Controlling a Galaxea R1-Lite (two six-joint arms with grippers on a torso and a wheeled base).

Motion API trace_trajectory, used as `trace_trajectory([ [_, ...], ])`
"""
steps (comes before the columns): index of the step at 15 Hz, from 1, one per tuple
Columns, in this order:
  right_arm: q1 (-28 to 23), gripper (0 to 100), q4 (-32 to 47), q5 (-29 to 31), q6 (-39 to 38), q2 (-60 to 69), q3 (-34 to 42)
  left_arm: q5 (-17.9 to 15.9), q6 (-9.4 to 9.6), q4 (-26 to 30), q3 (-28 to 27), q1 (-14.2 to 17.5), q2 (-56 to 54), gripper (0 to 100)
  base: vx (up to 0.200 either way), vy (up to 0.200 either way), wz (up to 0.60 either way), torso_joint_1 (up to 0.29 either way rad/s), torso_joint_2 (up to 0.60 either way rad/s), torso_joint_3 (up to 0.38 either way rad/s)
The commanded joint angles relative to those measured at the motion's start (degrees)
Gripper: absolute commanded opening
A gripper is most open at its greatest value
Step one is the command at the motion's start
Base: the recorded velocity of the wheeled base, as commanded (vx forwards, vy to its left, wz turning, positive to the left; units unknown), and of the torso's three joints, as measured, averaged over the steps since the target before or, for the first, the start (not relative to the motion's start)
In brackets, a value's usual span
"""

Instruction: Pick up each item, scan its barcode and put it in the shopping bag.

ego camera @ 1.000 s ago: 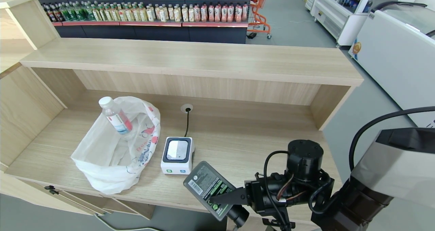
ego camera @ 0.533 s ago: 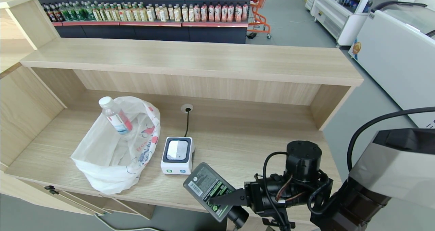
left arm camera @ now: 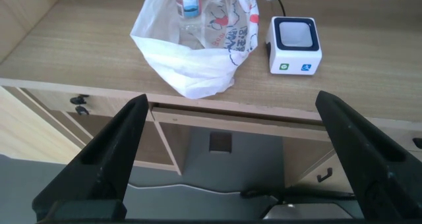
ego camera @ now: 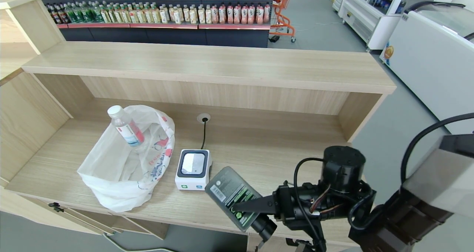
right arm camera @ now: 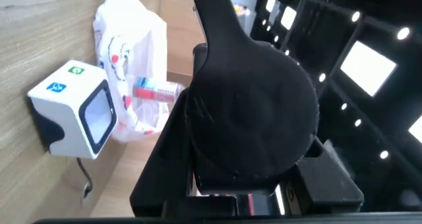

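Item in hand: flat dark bottle (ego camera: 229,192) with a black pump cap, green print and a white barcode label. It is clamped at its near end by the right tool (ego camera: 242,212); one finger lies across the printed face, the other sits underneath. The bottle is tilted, barcode face upward, over the near edge of the tabletop (ego camera: 266,148), and reaches out ahead of the tool's tips.

Scanner (ego camera: 193,168): white cube with a dark window on top. It stands on the tabletop ahead of the right tool, just beyond the held bottle's far end (whether the two touch cannot be told). A black cable (ego camera: 203,135) runs from its back to a round port in the tabletop.

Shopping bag (ego camera: 111,178): white plastic with red and blue print, mouth open, slumped on the tabletop. Seen from the right tool, it lies past the scanner and just beside it.

Bottle (ego camera: 126,129): clear, with a white cap and a red-and-blue label, leaning inside the shopping bag with its neck above the rim.

Left tool (left arm camera: 232,104): fingers spread wide apart with nothing between them. It is held short of the tabletop's near edge, and the shopping bag and scanner lie ahead of it, well apart from its tips.
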State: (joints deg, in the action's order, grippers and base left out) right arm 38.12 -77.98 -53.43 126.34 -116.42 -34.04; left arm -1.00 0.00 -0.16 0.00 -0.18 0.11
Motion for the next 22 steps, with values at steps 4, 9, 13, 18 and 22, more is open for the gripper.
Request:
trace_trajectory([
  [4,-12.02,0,3.98,21.79,-31.25,21.59,7.41,0.03,0.0,-0.02,0.0,0.01,-0.02,100,0.0,0.0,0.0,0.0,0.0,0.0],
  [9,-28.19,0,29.47,17.48,-54.01,33.36,7.76,0.03,0.0,-0.02,0.0,-0.08,-0.02,100,0.0,0.0,0.0,0.0,0.0,0.0],
  [13,-28.19,0,36.67,18.36,-95.32,34.33,5.56,0.03,0.0,-0.02,0.0,0.01,-0.02,100,0.0,0.0,0.0,0.0,0.0,0.0],
  [18,-13.16,0,36.41,37.0,-149.55,31.61,2.57,0.03,0.0,-0.02,0.0,0.01,-0.02,100,0.0,0.0,0.0,0.0,0.0,0.0],
  [22,-6.13,0,36.24,37.17,-161.41,28.53,-1.56,0.03,0.0,-0.02,0.0,0.01,-0.02,100,0.0,0.0,0.0,0.0,0.0,0.0],
])
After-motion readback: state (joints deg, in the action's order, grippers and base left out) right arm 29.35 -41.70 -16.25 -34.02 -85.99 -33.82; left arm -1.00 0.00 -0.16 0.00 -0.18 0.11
